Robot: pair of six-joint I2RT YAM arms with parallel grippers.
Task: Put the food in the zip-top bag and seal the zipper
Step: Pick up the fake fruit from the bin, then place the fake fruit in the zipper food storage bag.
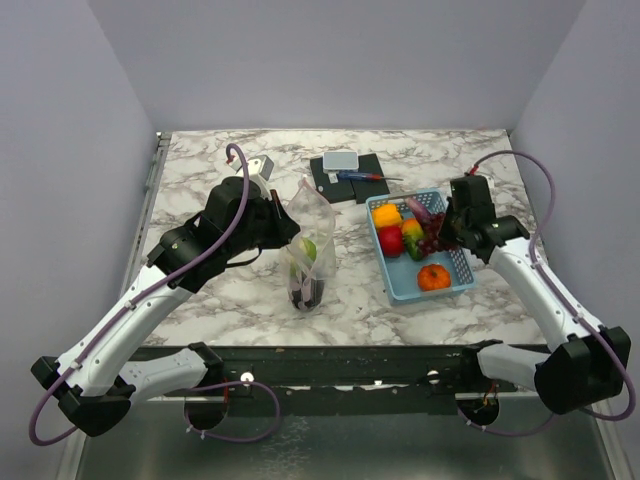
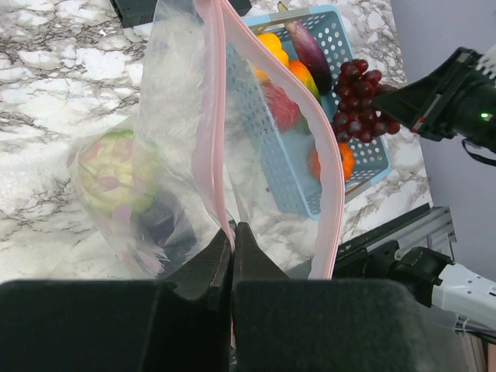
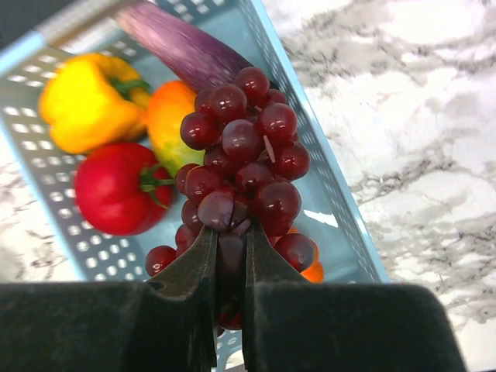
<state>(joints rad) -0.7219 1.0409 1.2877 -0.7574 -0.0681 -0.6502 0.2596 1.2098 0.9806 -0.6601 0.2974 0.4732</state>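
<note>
grapes (image 3: 240, 155) hang pinched in the nearly closed right tool (image 3: 229, 256), just above the basket (image 3: 325, 201). left tool (image 2: 232, 244), fully closed, holds the zip-top bag (image 2: 178, 139) upright on the bench (image 1: 250, 290), cabbage (image 2: 116, 174) inside. next move, i judge: carry the grapes across into the open mouth.

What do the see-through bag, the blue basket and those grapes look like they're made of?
The bag: thin clear plastic film, faintly pink; it crinkles and catches glare. The basket: stiff light-blue plastic, moulded with rows of small holes. The grapes: likely toy plastic or rubber; each dark red ball is evenly glossy with sharp highlights.
</note>
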